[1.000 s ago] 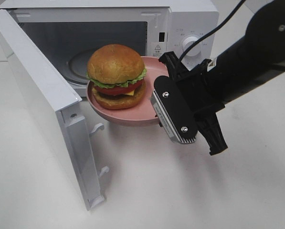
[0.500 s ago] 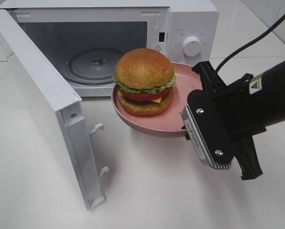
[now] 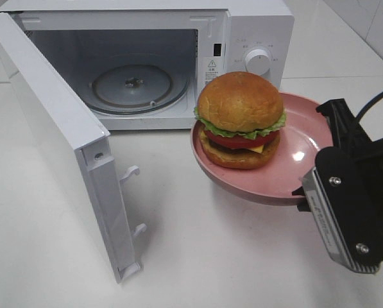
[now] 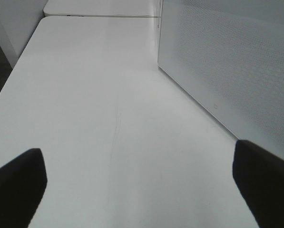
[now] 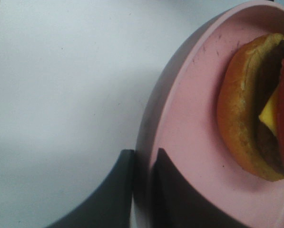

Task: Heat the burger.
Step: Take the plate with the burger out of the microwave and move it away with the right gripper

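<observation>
Right tool [image 5: 142,164] clamped on pink plate [image 3: 306,138] rim, burger [image 3: 240,119] aboard, left tool [image 4: 137,183] seemingly spread wide.

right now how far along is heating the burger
Done: the microwave door stands wide open, turntable bare. In hand: the right gripper is clamped on the rim of the pink plate, holding it with the burger on top, in front of the microwave, right of the opening. Left: plate set down, door shut; the heating itself looks finished. The left gripper is open, holding nothing.
</observation>
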Robot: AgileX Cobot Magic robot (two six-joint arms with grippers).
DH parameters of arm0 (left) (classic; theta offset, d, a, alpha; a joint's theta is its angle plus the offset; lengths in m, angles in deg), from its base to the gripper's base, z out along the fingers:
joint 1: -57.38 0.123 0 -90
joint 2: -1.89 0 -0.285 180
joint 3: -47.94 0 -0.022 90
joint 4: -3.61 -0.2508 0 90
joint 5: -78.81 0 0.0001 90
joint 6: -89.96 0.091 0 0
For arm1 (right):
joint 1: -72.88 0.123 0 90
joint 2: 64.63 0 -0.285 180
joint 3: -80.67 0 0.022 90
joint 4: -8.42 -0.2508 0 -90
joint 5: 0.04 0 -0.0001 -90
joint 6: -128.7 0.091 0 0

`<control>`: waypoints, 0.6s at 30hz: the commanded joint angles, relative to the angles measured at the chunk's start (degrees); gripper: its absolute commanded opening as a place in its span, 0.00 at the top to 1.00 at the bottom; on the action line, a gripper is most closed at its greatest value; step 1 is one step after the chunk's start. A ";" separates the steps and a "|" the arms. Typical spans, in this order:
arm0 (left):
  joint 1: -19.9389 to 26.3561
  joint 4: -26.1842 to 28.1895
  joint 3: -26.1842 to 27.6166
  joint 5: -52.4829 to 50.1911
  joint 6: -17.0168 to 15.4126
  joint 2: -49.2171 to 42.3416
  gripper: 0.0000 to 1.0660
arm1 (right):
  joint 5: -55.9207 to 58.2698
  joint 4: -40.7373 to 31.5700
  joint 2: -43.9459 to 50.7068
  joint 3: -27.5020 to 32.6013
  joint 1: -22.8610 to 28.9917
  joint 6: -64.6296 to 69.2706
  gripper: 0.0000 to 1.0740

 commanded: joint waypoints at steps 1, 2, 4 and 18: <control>0.00 0.06 -0.17 -0.80 -0.34 -0.40 0.06 | -1.55 3.72 3.15 0.40 -0.11 4.64 1.00; 0.00 0.06 -0.17 -0.80 -0.34 -0.40 0.06 | 0.11 6.02 4.76 0.57 -0.11 7.73 1.00; 0.00 0.06 -0.17 -0.80 -0.34 -0.40 0.06 | 1.55 8.48 6.42 0.74 -0.11 11.00 1.00; 0.00 0.06 -0.17 -0.80 -0.34 -0.40 0.06 | 10.89 30.14 10.83 1.09 -0.11 43.60 1.00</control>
